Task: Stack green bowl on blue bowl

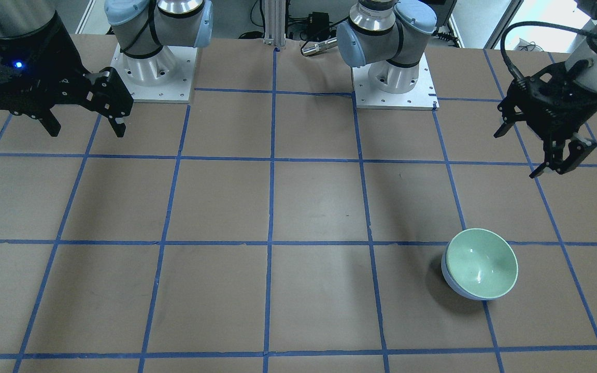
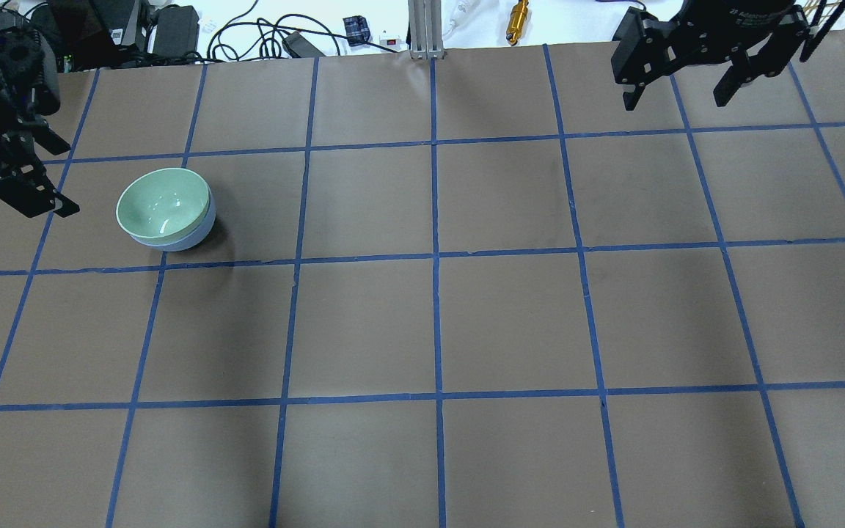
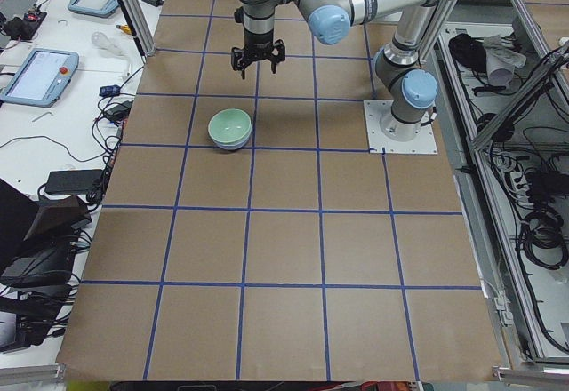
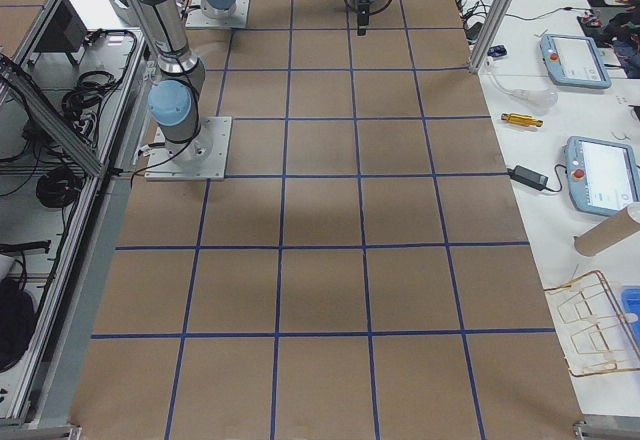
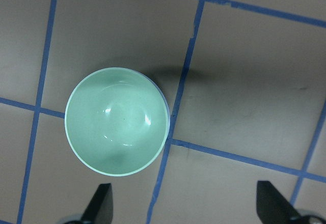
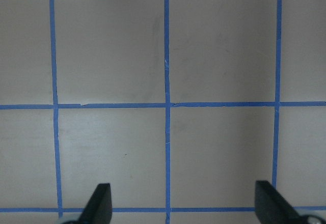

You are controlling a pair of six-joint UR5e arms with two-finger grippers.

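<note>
- Pale mint-green round glossy bowl (image 1: 481,263) sits nested in the pale periwinkle-blue round glossy bowl (image 1: 451,282), on the robot's left of the brown blue-taped surface (image 2: 510,323).
- Probably stiff, slick, breakable; best held at the thin rim.
- Left gripper (image 5: 186,206) above the bowls, jaws spread, empty.
- Right gripper (image 2: 675,99) well apart, jaws spread.

The worktop (image 2: 510,323) is covered in brown paper and divided into large squares by lines of blue tape (image 2: 364,258). In the overhead view the blue bowl (image 2: 201,232) stands upright on it at the upper left of the frame, just above a horizontal tape line, with the green bowl (image 2: 162,205) nested inside. In the front-facing view two pale mounting plates (image 1: 179,88) (image 1: 417,98) lie flat near the top edge.
</note>
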